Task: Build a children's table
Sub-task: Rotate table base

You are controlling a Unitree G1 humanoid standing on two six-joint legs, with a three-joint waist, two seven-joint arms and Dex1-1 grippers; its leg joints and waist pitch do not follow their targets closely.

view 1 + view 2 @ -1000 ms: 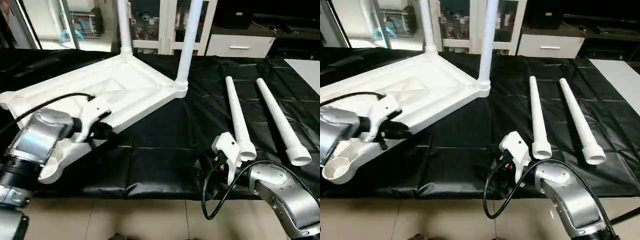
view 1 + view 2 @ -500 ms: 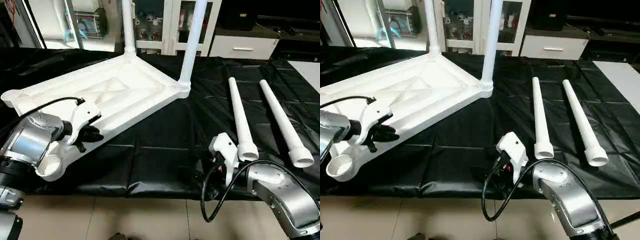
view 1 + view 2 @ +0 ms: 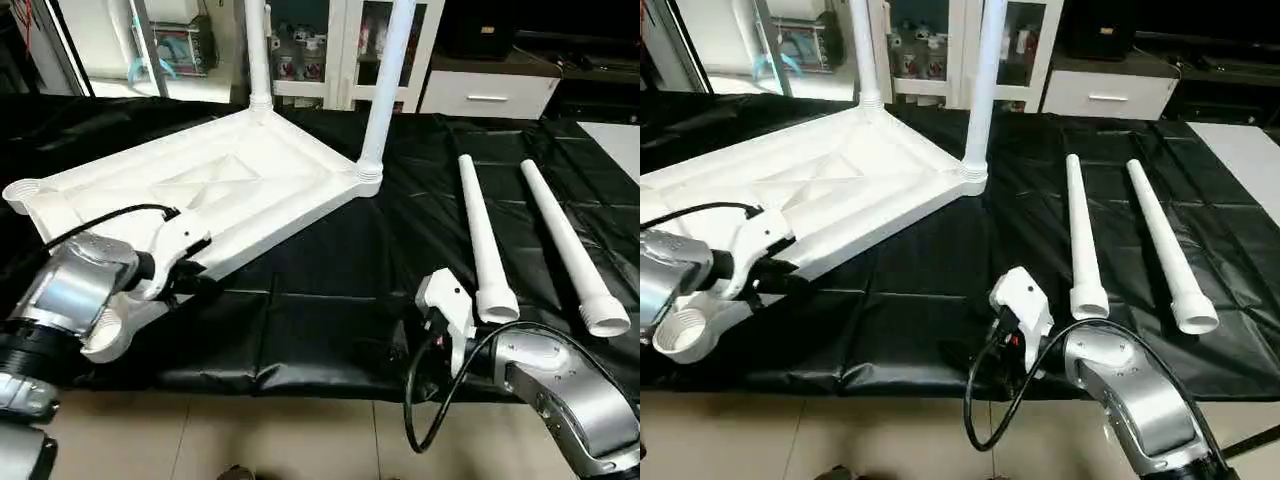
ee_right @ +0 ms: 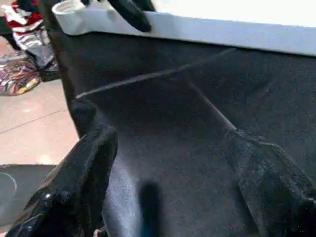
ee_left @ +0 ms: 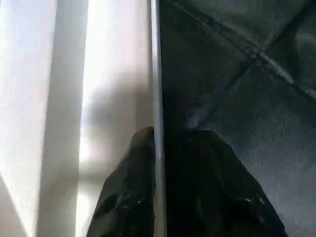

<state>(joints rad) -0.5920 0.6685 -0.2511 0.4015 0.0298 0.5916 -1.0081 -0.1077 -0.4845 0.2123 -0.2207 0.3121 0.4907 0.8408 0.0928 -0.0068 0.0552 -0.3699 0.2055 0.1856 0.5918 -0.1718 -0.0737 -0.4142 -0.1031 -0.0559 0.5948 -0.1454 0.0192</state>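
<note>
Tabletop (image 3: 215, 185) upside down on black mat (image 3: 330, 290), two legs screwed in; left fingers (image 3: 196, 283) at its edge.

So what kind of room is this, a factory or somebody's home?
It looks more like a living room or a showroom than a factory, though I can't be sure. Behind the black-covered work table stand a white cabinet with glass doors and a low white drawer unit, on a tiled floor.

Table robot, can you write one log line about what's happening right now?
left gripper: shut on tabletop rim | right gripper: open, empty, above black mat | two legs standing in sockets | two legs lying loose
</note>
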